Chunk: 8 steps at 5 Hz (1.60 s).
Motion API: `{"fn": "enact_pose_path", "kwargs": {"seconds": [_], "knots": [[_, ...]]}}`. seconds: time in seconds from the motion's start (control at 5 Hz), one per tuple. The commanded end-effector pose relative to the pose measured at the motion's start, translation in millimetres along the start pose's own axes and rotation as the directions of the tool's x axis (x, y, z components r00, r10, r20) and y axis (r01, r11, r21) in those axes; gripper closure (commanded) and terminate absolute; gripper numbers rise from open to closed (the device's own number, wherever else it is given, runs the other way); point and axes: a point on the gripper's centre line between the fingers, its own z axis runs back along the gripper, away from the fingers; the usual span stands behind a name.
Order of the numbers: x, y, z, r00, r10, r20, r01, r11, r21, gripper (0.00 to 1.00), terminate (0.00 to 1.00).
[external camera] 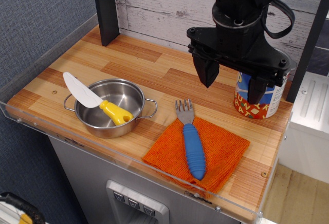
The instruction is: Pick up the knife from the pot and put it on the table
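Note:
The knife (97,102), with a white blade and a yellow handle, lies across the steel pot (128,93) at the front left of the wooden table (149,67). Its blade sticks out over the pot's left rim and its handle rests inside. My gripper (232,86) hangs open and empty above the table's right half, well to the right of the pot and higher than it. Its two black fingers (208,72) point down.
An orange cloth (216,152) lies at the front right with a blue-handled grey fork (192,143) on it. A blue printed tin can (267,103) stands behind my gripper. A black post (105,11) rises at the back left. Clear acrylic edges the table.

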Motion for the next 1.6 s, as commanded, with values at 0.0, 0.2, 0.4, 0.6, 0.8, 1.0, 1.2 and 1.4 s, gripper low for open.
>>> {"fn": "enact_pose_path", "kwargs": {"seconds": [0.0, 0.2, 0.4, 0.6, 0.8, 1.0, 1.2, 1.4], "knots": [[0, 0, 0, 1.000, 0.000, 0.000, 0.000, 1.000, 0.000, 0.00, 0.00], [-2, 28, 6, 0.989, 0.149, -0.004, -0.148, 0.986, 0.076, 0.00, 0.00], [-11, 66, 15, 0.927, 0.374, 0.032, -0.374, 0.914, 0.154, 0.00, 0.00], [-22, 109, 11, 0.798, 0.601, 0.044, -0.599, 0.785, 0.158, 0.00, 0.00], [-35, 136, 3, 0.621, 0.783, 0.037, -0.773, 0.603, 0.196, 0.00, 0.00], [-46, 147, -4, 0.412, 0.908, 0.074, -0.892, 0.386, 0.237, 0.00, 0.00], [-53, 149, -14, 0.183, 0.978, 0.099, -0.939, 0.144, 0.311, 0.00, 0.00], [-62, 156, -21, 0.010, 0.992, 0.125, -0.951, -0.029, 0.308, 0.00, 0.00]]}}
